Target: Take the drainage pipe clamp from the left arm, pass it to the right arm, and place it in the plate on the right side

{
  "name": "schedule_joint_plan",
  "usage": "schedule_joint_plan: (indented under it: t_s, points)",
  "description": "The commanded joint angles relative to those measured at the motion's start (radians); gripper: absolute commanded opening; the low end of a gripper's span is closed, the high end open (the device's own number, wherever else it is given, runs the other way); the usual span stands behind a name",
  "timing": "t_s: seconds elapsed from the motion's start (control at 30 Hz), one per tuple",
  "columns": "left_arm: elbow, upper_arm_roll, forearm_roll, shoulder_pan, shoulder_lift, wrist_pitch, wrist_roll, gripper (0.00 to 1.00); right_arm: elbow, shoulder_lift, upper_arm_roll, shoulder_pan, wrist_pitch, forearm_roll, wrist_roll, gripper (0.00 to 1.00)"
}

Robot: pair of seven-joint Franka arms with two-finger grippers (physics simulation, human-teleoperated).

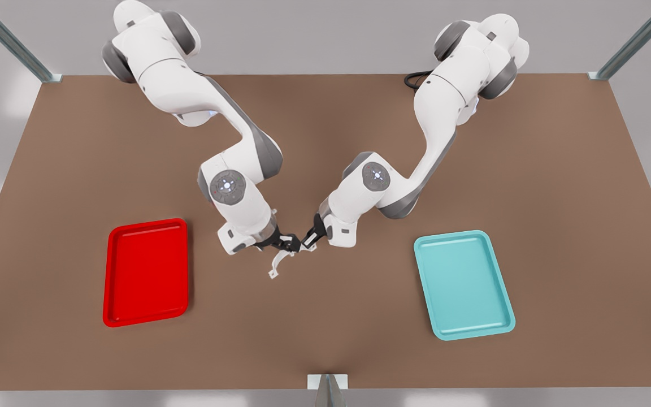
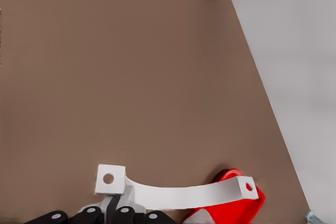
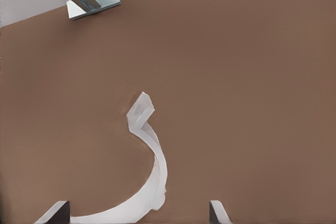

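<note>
The drainage pipe clamp [image 1: 278, 263], a thin white half-ring strap, hangs above the table's middle. My left gripper [image 1: 309, 240], on the arm at the front view's right, is shut on one end tab. The left wrist view shows that grip [image 2: 116, 204], with the clamp [image 2: 184, 195] curving away toward the plate [image 2: 247, 211]. My right gripper [image 1: 289, 244], on the arm at the front view's left, is open. In the right wrist view its fingers [image 3: 137, 212] stand wide apart on either side of the clamp [image 3: 157, 177]. The red plate [image 1: 146, 271] lies at the front view's left.
A teal tray [image 1: 464, 285] lies at the front view's right. A metal post with a bracket [image 1: 328, 387] stands at the table's near edge. The two arms meet closely over the brown table [image 1: 325, 339].
</note>
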Motion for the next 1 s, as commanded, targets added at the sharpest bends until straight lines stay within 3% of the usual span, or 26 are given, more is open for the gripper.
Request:
schedule_joint_plan:
  t_s: [0.0, 0.4, 0.57, 0.6, 0.63, 0.67, 0.7, 0.97]
  points:
    - [0.001, -0.001, -0.001, 0.001, -0.002, 0.005, -0.307, 0.21, -0.001, 0.005, 0.0, -0.001, 0.081, -0.007, 0.43, 1.0]
    - [0.001, -0.004, -0.002, -0.001, -0.025, 0.003, -0.338, 0.21, -0.002, 0.049, -0.012, -0.01, 0.188, -0.043, 0.41, 1.0]
    - [0.001, -0.004, -0.002, -0.009, -0.03, 0.003, -0.341, 0.21, 0.004, 0.154, 0.0, 0.016, 0.293, -0.047, 0.411, 1.0]
    - [0.001, -0.004, -0.002, -0.009, -0.031, 0.003, -0.341, 0.21, 0.002, 0.157, 0.0, 0.016, 0.314, -0.076, 0.393, 0.57]
    - [0.001, -0.005, -0.002, -0.009, -0.03, 0.005, -0.339, 0.33, 0.004, 0.155, 0.002, 0.018, 0.316, -0.083, 0.359, 0.21]
    - [0.001, -0.002, 0.001, -0.01, -0.031, 0.005, -0.336, 0.96, 0.004, 0.154, 0.0, 0.018, 0.308, -0.083, 0.357, 0.21]
    - [0.001, 0.001, 0.001, -0.021, -0.031, 0.005, -0.336, 1.0, 0.004, 0.154, 0.0, 0.018, 0.305, -0.083, 0.356, 0.21]
    - [0.021, 0.002, 0.003, -0.042, -0.031, 0.005, -0.341, 1.0, 0.007, 0.152, 0.0, 0.015, 0.304, -0.123, 0.357, 0.21]
